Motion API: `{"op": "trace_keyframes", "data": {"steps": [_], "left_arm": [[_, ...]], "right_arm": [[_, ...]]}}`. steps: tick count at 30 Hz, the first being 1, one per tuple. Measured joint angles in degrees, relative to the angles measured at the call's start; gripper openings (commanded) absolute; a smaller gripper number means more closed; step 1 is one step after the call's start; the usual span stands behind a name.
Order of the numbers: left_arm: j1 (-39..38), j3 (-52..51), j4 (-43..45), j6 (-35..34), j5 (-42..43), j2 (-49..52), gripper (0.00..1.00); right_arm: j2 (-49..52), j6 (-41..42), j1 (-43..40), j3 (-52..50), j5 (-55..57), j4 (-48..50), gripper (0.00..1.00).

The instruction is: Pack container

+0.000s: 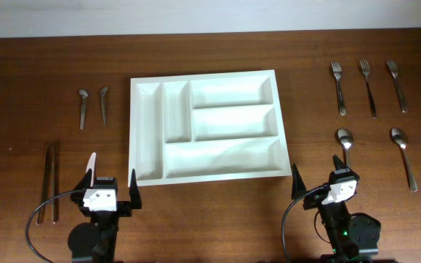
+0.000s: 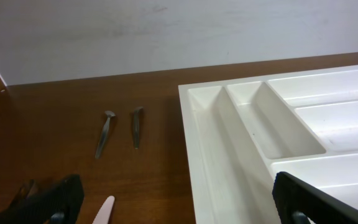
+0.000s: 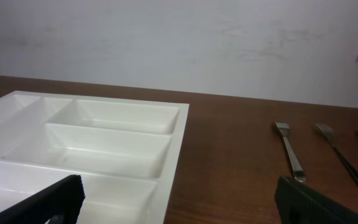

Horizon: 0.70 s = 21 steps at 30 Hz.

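Note:
The container (image 1: 133, 131) is a large white tray with several empty compartments, lying mid-table. It fills the right of the left wrist view (image 2: 194, 143) and the left of the right wrist view (image 3: 178, 146). My left gripper (image 1: 112, 184) hovers open by the tray's near left corner, its jaws (image 2: 176, 190) spanning bare wood and the tray's rim. A pale pointed blade tip (image 2: 104, 210) shows between them. Near the tray's front right corner my right gripper (image 1: 317, 177) stands open (image 3: 179, 183) with nothing between its fingers.
Two small spoons (image 1: 82, 108) (image 1: 104, 104) lie left of the tray. Two long dark sticks (image 1: 50, 181) lie at the near left. Right of the tray are three forks (image 1: 338, 88) (image 1: 368, 88) (image 1: 397, 85) and two spoons (image 1: 344, 140) (image 1: 403, 157).

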Motion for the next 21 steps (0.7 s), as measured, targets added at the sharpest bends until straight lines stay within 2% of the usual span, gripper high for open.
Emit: {"op": "trace_keyframes", "data": {"steps": [21], "left_arm": [[0.00,0.00,0.00,0.00,0.00,0.00,0.99]], "right_arm": [[0.00,-0.02,0.00,-0.04,1.09,1.77,0.99]]}}
